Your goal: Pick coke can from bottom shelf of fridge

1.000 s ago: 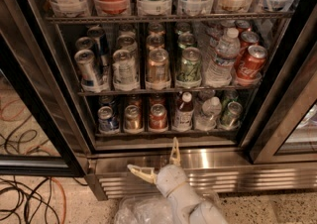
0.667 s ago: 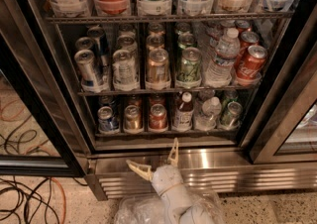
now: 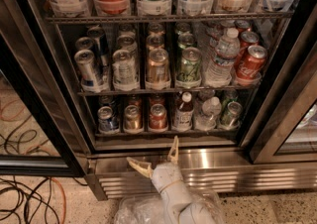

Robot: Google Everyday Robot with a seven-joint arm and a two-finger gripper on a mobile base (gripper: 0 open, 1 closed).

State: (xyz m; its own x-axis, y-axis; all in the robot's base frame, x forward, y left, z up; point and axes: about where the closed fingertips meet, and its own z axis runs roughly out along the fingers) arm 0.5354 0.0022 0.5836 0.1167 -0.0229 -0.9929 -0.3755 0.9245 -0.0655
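The fridge (image 3: 44, 94) stands open before me, its glass door swung out on the left. On the bottom shelf (image 3: 163, 131) the coke can (image 3: 158, 117), small and red with a silver top, stands third from the left, between a brownish-gold can (image 3: 132, 118) and a small bottle with a white cap (image 3: 184, 113). A blue-and-silver can (image 3: 106, 119) is at the far left. My gripper (image 3: 156, 160) is open, its two cream fingers spread in a V, in front of the steel louvred base (image 3: 247, 173), just below the coke can and not touching it.
The open door frame (image 3: 282, 119) slants along the left. Upper racks hold larger cans and a water bottle (image 3: 222, 57). Cables (image 3: 25, 203) lie on the floor at the left. Clear plastic wrap (image 3: 138, 210) lies beneath my arm at the bottom.
The gripper has shifted very slightly; the fridge and its cans stand the same.
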